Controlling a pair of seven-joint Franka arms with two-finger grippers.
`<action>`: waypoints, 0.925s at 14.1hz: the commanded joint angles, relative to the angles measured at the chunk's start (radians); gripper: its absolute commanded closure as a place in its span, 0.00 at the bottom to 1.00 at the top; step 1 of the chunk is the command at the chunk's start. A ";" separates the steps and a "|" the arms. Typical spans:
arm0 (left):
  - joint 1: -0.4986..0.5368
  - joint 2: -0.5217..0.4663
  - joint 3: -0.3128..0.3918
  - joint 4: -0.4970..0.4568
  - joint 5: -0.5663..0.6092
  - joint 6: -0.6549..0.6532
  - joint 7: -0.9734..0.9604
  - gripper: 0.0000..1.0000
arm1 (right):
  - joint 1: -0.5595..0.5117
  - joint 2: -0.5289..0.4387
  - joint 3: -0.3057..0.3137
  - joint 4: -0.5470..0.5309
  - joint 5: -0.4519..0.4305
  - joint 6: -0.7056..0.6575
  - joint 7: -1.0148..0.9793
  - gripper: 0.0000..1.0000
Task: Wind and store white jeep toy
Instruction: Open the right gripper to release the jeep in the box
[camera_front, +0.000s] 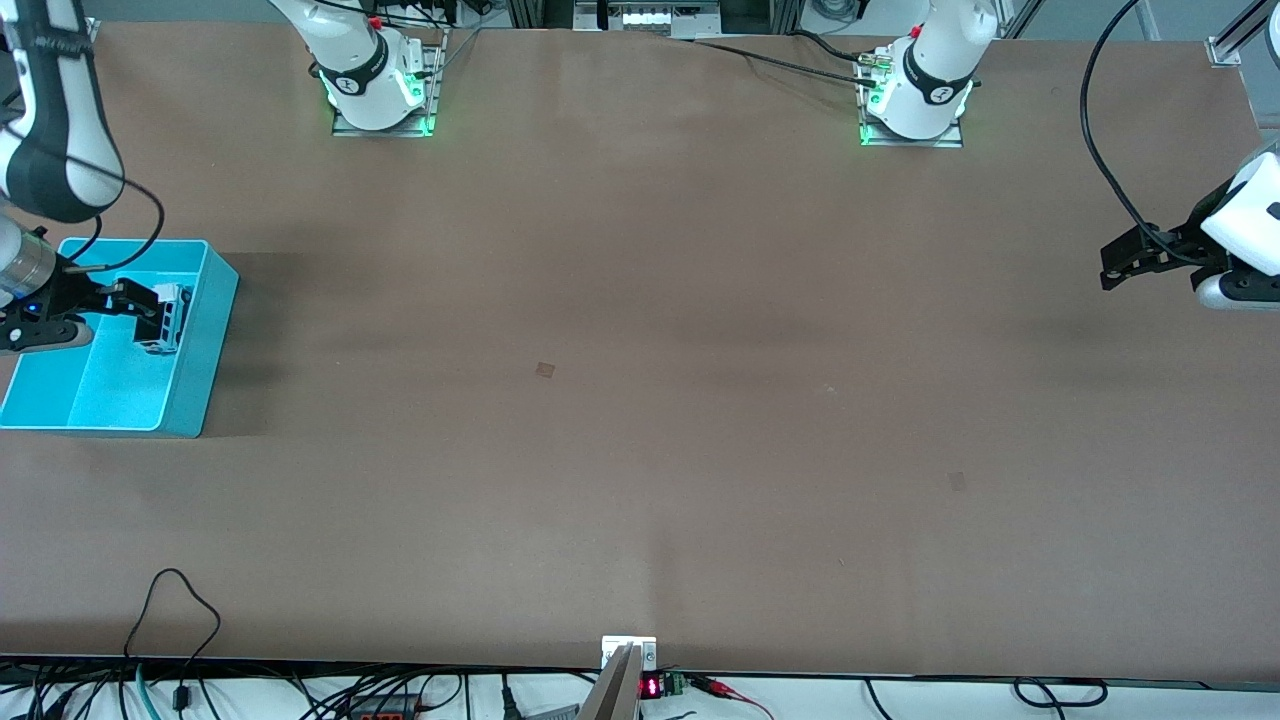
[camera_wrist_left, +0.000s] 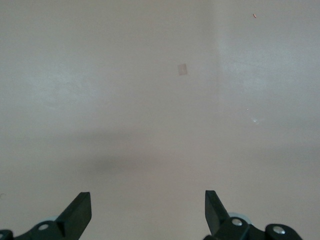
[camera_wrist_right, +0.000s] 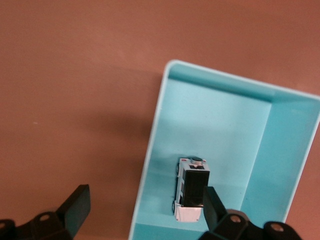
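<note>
The white jeep toy (camera_front: 170, 318) (camera_wrist_right: 191, 190), with its black roof panel showing, lies inside the turquoise bin (camera_front: 215, 345) (camera_wrist_right: 295, 165), close to the bin wall that faces the table's middle. My right gripper (camera_front: 147, 312) (camera_wrist_right: 145, 207) hangs open just above the bin, holding nothing. One of its fingers (camera_wrist_right: 214, 205) is well above the jeep, and the other is over bare table outside the bin wall. My left gripper (camera_front: 1120, 265) (camera_wrist_left: 147, 210) waits open and empty over bare table at the left arm's end.
The bin stands at the right arm's end of the brown table. Small faint square marks (camera_front: 545, 369) (camera_front: 957, 481) (camera_wrist_left: 182, 69) lie on the tabletop. Cables (camera_front: 180, 610) trail along the table edge nearest the front camera.
</note>
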 joint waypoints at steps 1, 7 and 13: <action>0.004 -0.001 -0.003 0.022 0.015 -0.026 0.025 0.00 | 0.056 -0.058 -0.003 0.008 0.039 -0.052 -0.004 0.00; -0.002 -0.001 -0.003 0.023 0.015 -0.024 0.022 0.00 | 0.157 -0.095 -0.003 0.061 0.149 -0.109 -0.004 0.00; -0.009 0.005 -0.004 0.040 0.017 -0.024 0.020 0.00 | 0.298 -0.124 -0.044 0.172 0.159 -0.287 0.211 0.00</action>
